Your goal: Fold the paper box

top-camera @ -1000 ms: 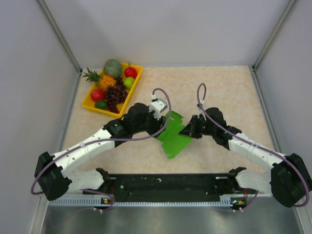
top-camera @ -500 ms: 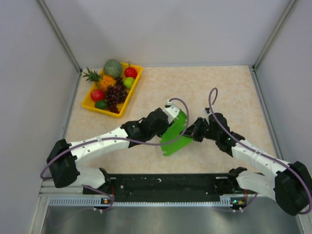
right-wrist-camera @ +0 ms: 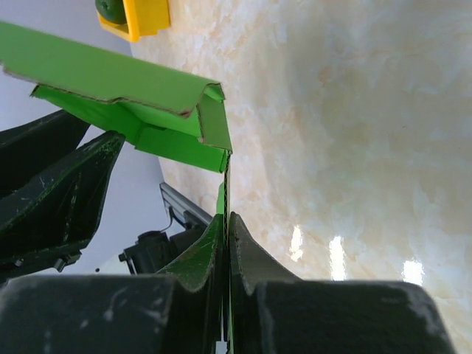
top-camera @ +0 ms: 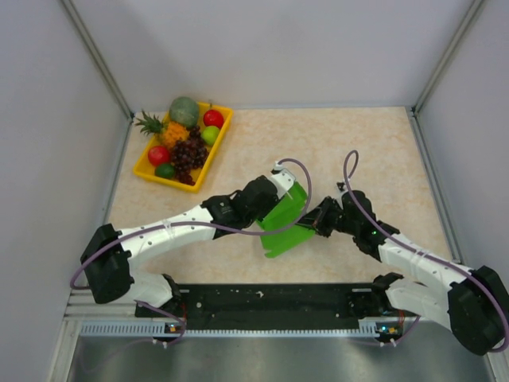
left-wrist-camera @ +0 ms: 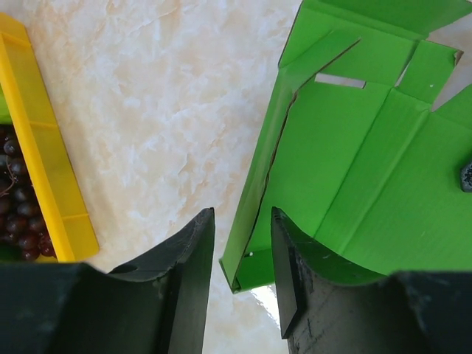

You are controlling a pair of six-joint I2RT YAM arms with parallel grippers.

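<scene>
Top view
- Paper box (top-camera: 285,223) sits well apart from the fruit tray (top-camera: 145,167), off its near-right corner, held above the desk (top-camera: 358,151) by the right gripper
- Over the last second the left gripper (top-camera: 288,189) has stayed close to the box's edge, and its jaws have narrowed
- The sheet, nearly flat a second ago, now stands raised and tilted with a smaller outline; I judge a side wall is being turned up, with folding under way but far from done
- Right gripper (top-camera: 316,216) stays on the box edge away from the tray

Left wrist view
- Left gripper (left-wrist-camera: 242,215): jaws apart, straddling the box's (left-wrist-camera: 354,184) doubled-over edge and corner, not yet pinching
- Thin bright green card, matt, with scored crease lines, a cut slot and notched flaps
- Tray (left-wrist-camera: 44,169) is glossy yellow plastic; desk (left-wrist-camera: 147,110) is pale, polished and marbled

Right wrist view
- Right gripper (right-wrist-camera: 226,221): jaws together, clamped on the card's thin edge
- Box (right-wrist-camera: 118,81) shows its brownish cut edge and a kinked fold
- Tray corner (right-wrist-camera: 147,15) lies far beyond it
</scene>
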